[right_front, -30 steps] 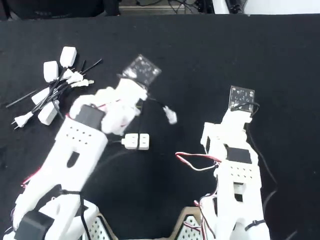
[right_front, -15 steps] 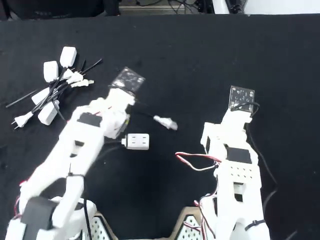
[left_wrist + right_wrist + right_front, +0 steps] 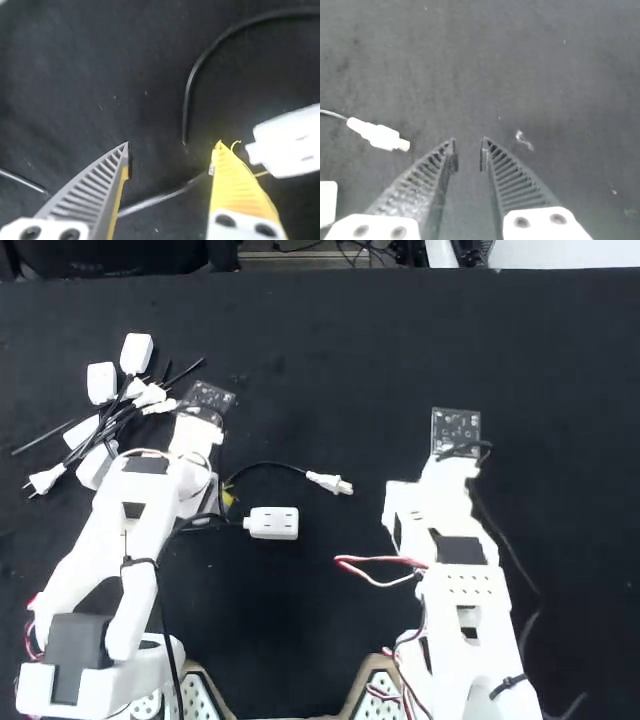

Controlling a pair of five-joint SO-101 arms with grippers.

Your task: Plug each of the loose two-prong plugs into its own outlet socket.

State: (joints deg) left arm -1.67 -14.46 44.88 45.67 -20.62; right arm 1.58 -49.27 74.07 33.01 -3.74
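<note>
— Where does the high camera sit?
— Above the black table [image 3: 330, 340], looking down from far enough to take in both arms, with their bases at the picture's lower edge.
— And the wrist ones?
— Each sits behind its own fingers and faces down, close to the cloth: one over the left gripper [image 3: 171, 145], one over the right gripper [image 3: 468, 141].
— Any overlap?
— The left wrist and high views share the white socket block [image 3: 287, 142] and a loop of black cable [image 3: 200, 65]; the right wrist and high views share the loose plug [image 3: 379, 136]

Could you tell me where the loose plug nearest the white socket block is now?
In the high view the plug lies near the middle of the table, just up-right of the socket block, apart from it.
</note>
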